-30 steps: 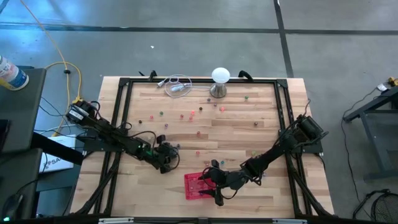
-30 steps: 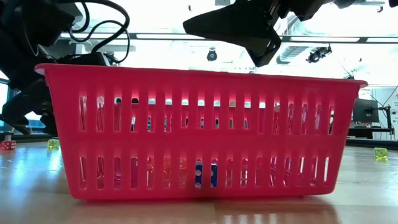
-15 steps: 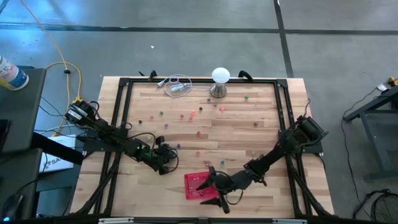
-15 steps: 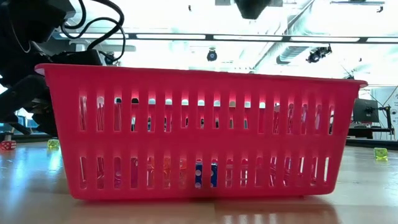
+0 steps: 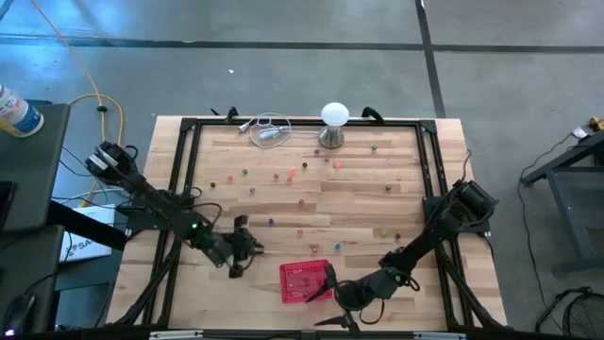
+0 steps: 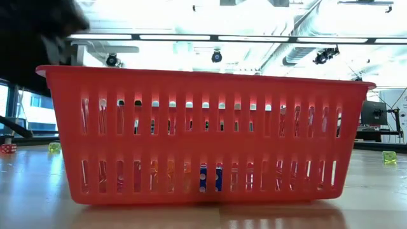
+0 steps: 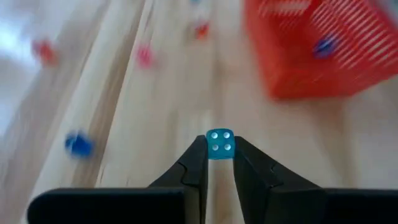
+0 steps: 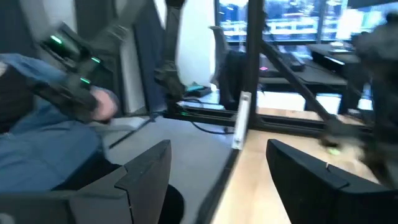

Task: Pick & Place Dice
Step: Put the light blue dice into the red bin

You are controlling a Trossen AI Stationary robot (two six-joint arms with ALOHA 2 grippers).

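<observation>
Several tiny dice (image 5: 302, 200) in mixed colours lie scattered over the wooden table. More dice (image 6: 210, 178) show through the slots of the red mesh basket (image 5: 304, 280) near the table's near edge. My left gripper (image 5: 245, 248) is to the left of the basket and is shut on a light blue die (image 7: 219, 144). My right gripper (image 5: 330, 298) hangs just right of the basket, by the near edge, with its fingers wide open (image 8: 230, 174) and nothing between them. My left gripper pinches the light blue die between its two fingertips (image 7: 198, 152), one on each of two opposite faces. A face with several pips (image 7: 220, 143) looks toward the wrist camera. The die seems lifted off the wood, with the basket (image 7: 323, 50) ahead and to one side.
A white ball-topped metal stand (image 5: 334, 123) and a coil of cable (image 5: 269, 130) sit at the far edge. A black frame (image 5: 189, 151) borders the table. Loose dice lie near the basket (image 6: 55, 147) (image 6: 389, 157). A person's blue clothing (image 8: 37, 124) shows beyond the table.
My right gripper has drawn back from above the basket toward the table's near edge, staying open, and has left the low view. My left gripper has moved slightly toward the near left corner and has risen, and is now shut.
</observation>
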